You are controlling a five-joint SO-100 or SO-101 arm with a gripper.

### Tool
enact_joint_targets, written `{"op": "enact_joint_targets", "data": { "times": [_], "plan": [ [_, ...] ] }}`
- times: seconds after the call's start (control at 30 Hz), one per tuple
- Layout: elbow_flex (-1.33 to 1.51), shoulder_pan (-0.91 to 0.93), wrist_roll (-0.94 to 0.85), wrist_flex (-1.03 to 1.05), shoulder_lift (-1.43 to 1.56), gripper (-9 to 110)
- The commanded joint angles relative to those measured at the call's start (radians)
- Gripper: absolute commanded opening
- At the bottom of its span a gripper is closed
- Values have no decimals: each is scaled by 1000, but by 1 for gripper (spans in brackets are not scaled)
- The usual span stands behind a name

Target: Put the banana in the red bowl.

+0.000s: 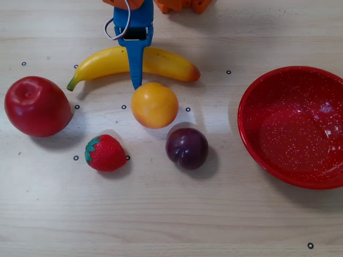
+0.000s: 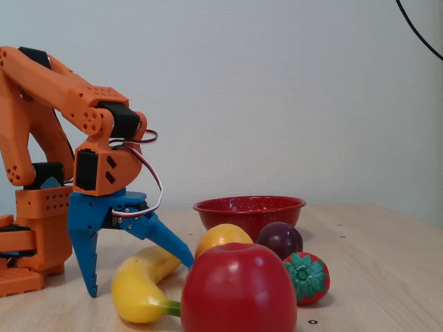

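The yellow banana [image 1: 166, 62] lies across the back of the table, green stem to the left in the overhead view. My blue gripper [image 1: 136, 61] hangs over its middle and stands open. In the fixed view the gripper [image 2: 138, 277] straddles the banana [image 2: 135, 294]: one finger points straight down behind it and the other slants out in front. The fingers do not press on the banana. The speckled red bowl [image 1: 289, 128] sits empty at the right edge of the overhead view, well apart from the gripper. It stands behind the fruit in the fixed view [image 2: 249, 207].
In front of the banana are a dark red apple [image 1: 36, 106], an orange fruit [image 1: 154, 105] close to the slanted fingertip, a strawberry [image 1: 105, 152] and a plum [image 1: 186, 148]. The orange arm base [image 2: 34, 235] stands behind the banana.
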Motion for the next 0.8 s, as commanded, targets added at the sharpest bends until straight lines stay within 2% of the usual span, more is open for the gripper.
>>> {"op": "enact_joint_targets", "data": {
  "times": [0.0,0.77],
  "plan": [
    [-41,23,-12,-35,-8,53],
    [-46,12,20,-31,-9,25]
  ]
}}
